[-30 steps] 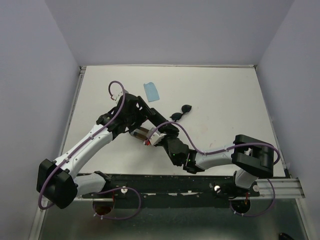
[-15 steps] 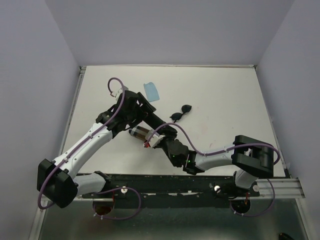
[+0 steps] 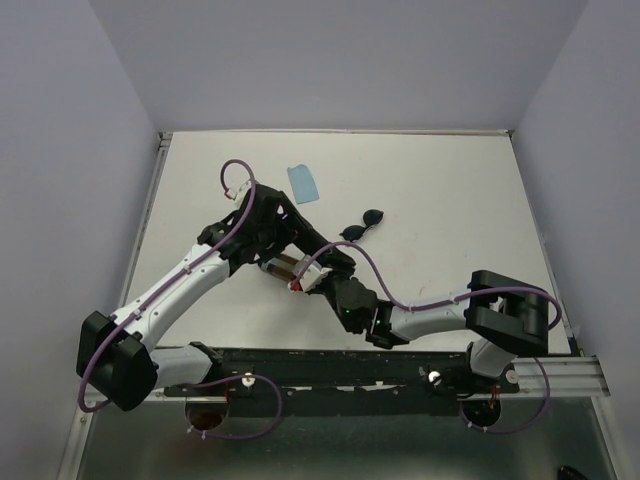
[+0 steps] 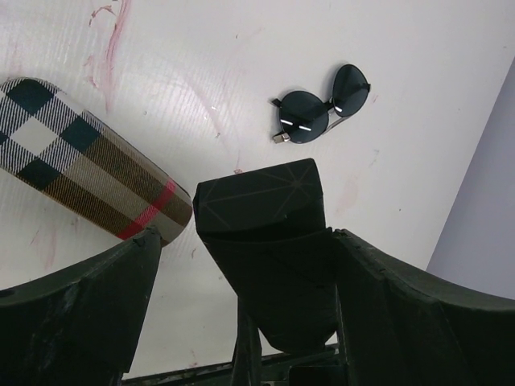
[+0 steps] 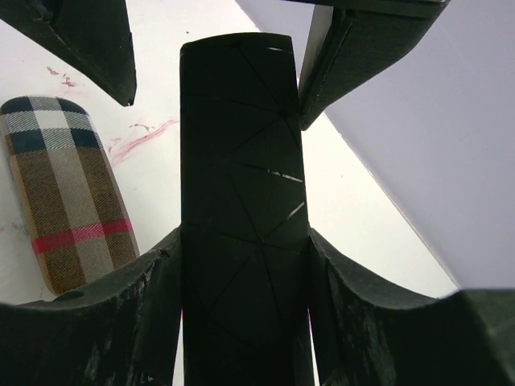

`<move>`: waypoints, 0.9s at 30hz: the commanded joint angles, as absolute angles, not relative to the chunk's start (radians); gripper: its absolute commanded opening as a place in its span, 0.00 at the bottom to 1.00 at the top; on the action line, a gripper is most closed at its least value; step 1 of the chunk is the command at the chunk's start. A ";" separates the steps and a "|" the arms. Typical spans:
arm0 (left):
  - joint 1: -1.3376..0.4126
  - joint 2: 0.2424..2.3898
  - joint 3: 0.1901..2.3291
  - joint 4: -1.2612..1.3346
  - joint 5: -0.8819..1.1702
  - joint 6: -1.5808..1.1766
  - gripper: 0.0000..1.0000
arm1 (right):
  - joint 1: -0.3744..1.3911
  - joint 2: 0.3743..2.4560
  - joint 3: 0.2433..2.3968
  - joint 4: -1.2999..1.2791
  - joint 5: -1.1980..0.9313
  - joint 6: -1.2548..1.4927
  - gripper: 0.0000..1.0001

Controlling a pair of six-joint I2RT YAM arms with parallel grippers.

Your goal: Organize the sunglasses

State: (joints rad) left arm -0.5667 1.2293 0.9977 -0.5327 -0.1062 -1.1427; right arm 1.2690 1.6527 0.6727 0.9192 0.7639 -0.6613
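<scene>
Table (image 3: 450, 190): white, pink smears on surface. Your left arm (image 3: 170, 290) and right arm (image 3: 440, 315) meet left of centre. Right gripper (image 5: 243, 237): clamped on black case (image 5: 241, 145), case reaching out past fingertips. Left gripper (image 4: 247, 241): jaws wide, straddling free end of that case, gap visible on one side. Plaid case (image 4: 88, 161): flat on table, just beside black case. Blue cloth (image 3: 303, 182): farther back. Sunglasses (image 4: 322, 112): black pair, dark round lenses, on table beyond both grippers, apart from both cases.
</scene>
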 commanded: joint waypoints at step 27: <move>-0.578 1.020 0.887 -0.629 -0.123 -1.115 0.94 | 1.200 1.658 0.776 0.723 0.776 -0.462 0.23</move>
